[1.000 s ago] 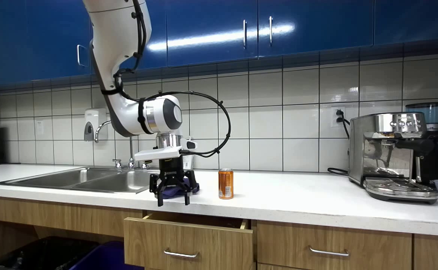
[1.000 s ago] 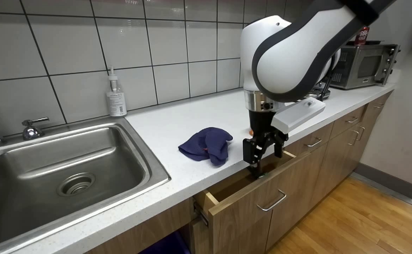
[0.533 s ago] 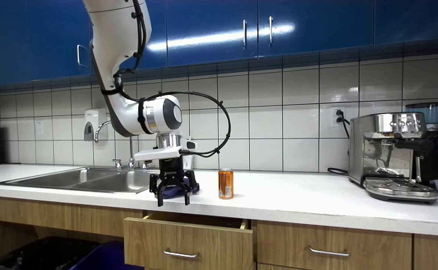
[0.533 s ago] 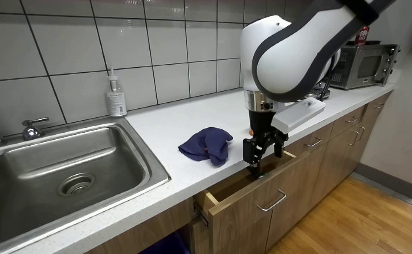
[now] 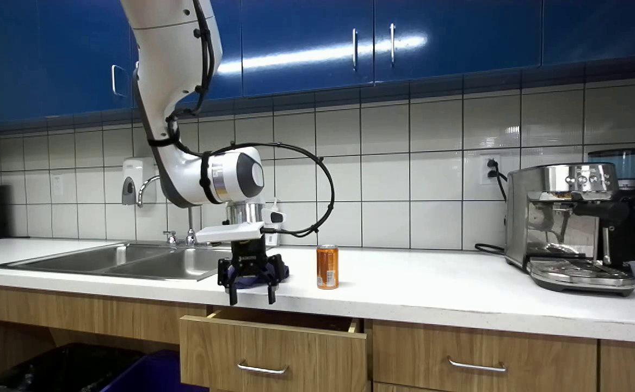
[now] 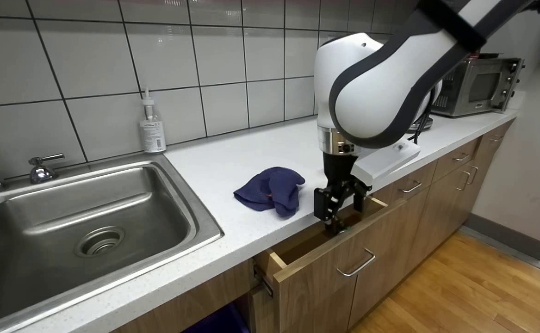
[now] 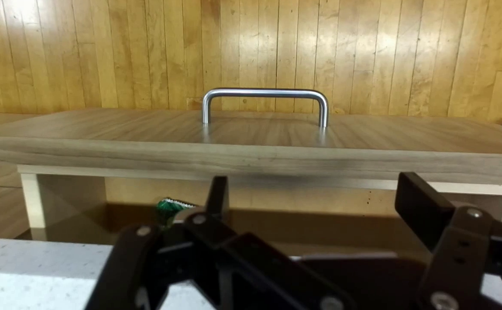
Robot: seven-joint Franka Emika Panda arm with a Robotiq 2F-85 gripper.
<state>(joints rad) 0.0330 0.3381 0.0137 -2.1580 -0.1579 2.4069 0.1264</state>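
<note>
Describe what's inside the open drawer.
The drawer holds a green packet-like item, partly hidden by the gripper. The gripper and counter also cover other parts; what lies there cannot be seen.

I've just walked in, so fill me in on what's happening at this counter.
The robot arm is holding nothing: its Robotiq gripper hangs open over a partly open wooden drawer. A green wrapper lies inside the drawer. On the white countertop, an orange drink can stands upright and a crumpled purple cloth lies near the sink.

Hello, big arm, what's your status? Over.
Jaws open, holding nothing, above open drawer. Green item inside, partly hidden. Purple cloth, orange can nearby, apparently not blocking.
</note>
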